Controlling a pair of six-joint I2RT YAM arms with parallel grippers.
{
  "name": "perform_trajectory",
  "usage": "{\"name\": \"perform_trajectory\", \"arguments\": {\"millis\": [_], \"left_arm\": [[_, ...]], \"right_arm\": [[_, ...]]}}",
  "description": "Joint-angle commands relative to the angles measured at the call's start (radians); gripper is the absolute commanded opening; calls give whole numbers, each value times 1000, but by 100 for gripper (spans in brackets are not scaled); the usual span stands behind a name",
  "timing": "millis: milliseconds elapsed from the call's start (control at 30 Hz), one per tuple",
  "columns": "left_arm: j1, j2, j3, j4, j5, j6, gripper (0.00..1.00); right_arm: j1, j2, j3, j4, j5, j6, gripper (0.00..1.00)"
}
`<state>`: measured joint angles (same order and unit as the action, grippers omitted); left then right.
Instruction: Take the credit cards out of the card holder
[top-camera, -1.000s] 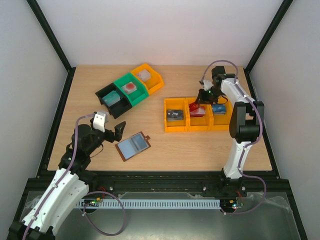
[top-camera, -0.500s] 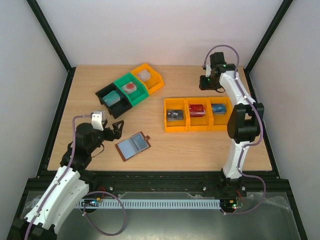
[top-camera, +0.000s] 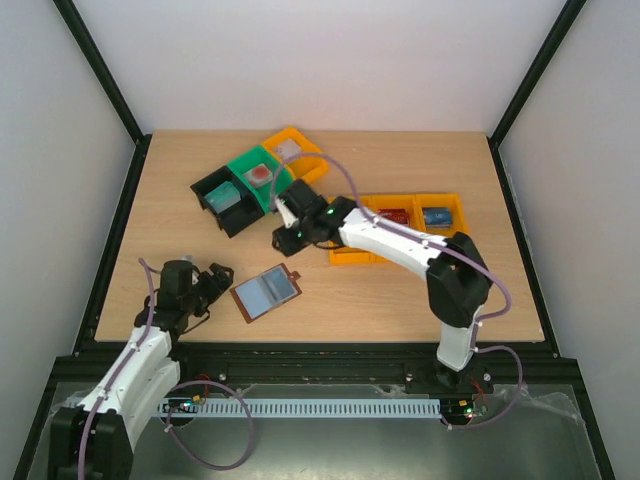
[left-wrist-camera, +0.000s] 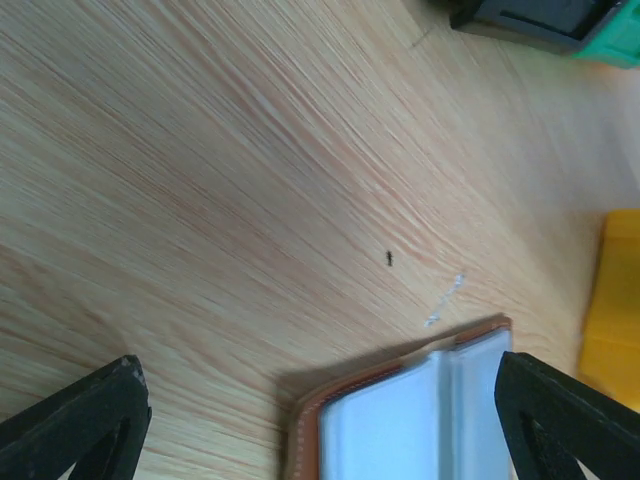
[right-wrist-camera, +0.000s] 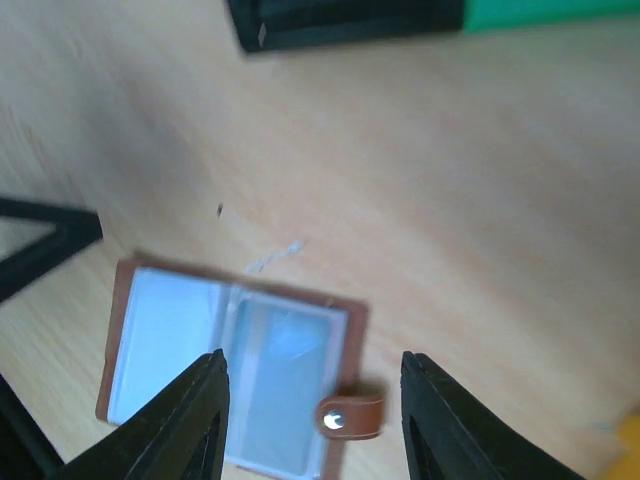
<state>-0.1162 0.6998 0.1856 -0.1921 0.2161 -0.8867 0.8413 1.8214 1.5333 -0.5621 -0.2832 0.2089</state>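
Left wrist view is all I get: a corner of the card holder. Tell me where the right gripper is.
Observer: The right gripper hovers above the table just beyond the card holder, jaws open.
Operator: Report whether the holder is open.
Observer: Open and flat, pale inside up, snap tab sticking out.
Operator: Name any card outside it.
Observer: A red card lies in the middle orange bin.
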Motion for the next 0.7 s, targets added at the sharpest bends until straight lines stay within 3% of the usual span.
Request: {"name": "perform_trajectory", "arguments": {"millis": [0, 300, 467, 667], "left_arm": [[4, 47, -36, 33, 84, -112, 95], [-46, 150, -67, 120, 106, -162, 94], [-87, 190, -80, 227, 146, -181, 94], [-108, 210, -89, 360, 196, -184, 92]], "right_arm": [[82, 93, -56, 10, -9, 68, 47], [104, 170, -229, 91, -48, 99, 47], [103, 203, -269, 190, -217, 130, 46], [104, 207, -270, 242, -248, 159, 46]]}}
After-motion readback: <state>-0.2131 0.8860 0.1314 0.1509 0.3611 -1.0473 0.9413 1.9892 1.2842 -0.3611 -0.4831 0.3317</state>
